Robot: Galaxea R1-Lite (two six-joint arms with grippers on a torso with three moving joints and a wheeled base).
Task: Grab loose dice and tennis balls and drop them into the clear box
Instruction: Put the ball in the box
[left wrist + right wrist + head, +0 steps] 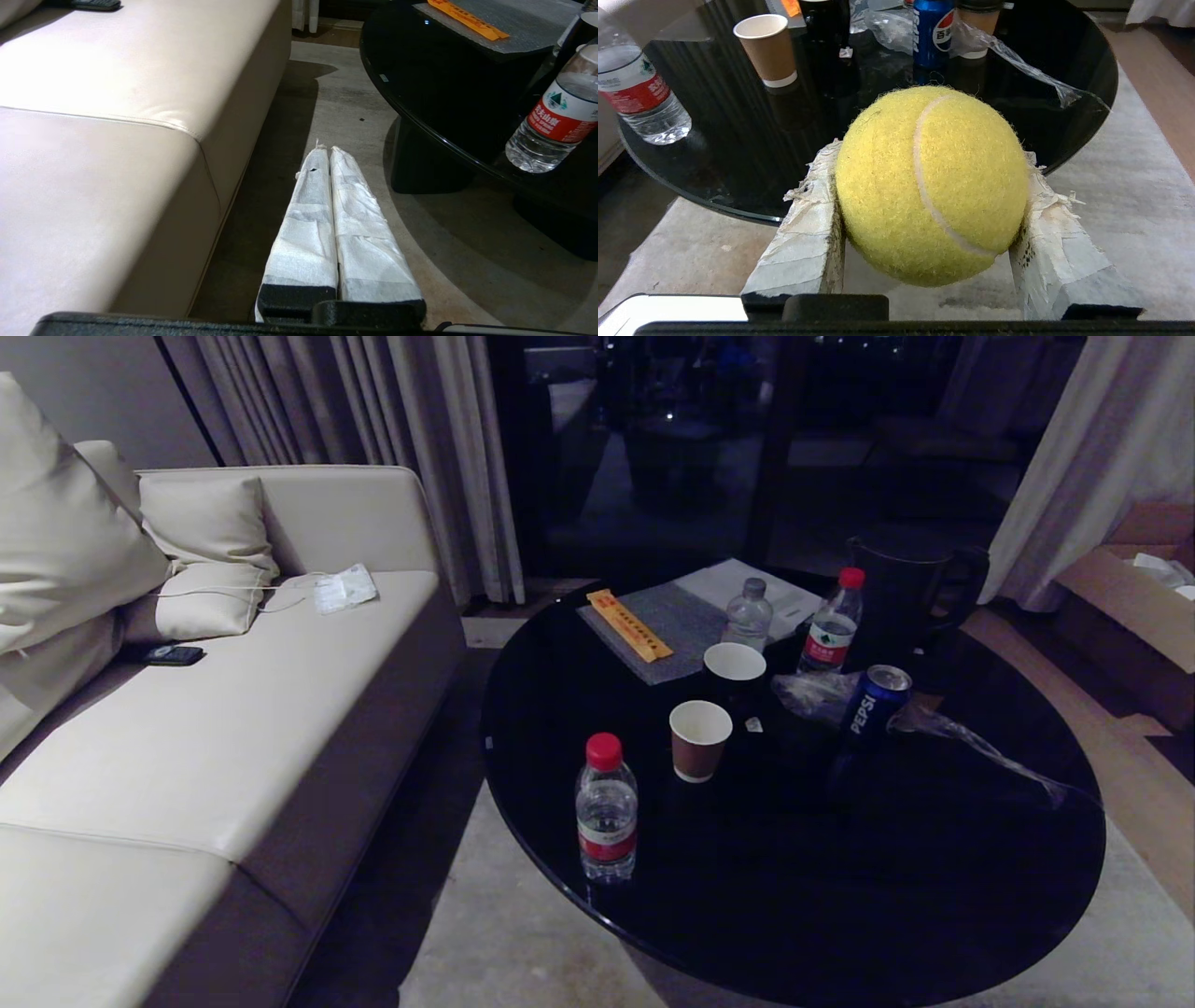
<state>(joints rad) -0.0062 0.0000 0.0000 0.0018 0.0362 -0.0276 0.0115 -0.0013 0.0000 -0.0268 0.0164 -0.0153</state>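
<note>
Clamped between our right tool's [931, 186] tape-wrapped fingers [808, 233], a yellow-green tennis ball [931, 184] sits just short of the round black table's [1064, 135] edge, above the pale floor [1125, 186]. On that table we see a paper cup [768, 49], a water bottle [637, 93] and a Pepsi can [933, 32]. Our left tool [329, 151] is clenched on nothing, fingers pressed together, high over the gap between the sofa [117, 140] and the table.

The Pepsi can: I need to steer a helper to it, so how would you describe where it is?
Find the round black table beside the sofa. Toward its far side, right of the two paper cups, stands the Pepsi can against crumpled clear plastic. It is the only blue thing there; the bottles nearby are clear with red labels.
</note>
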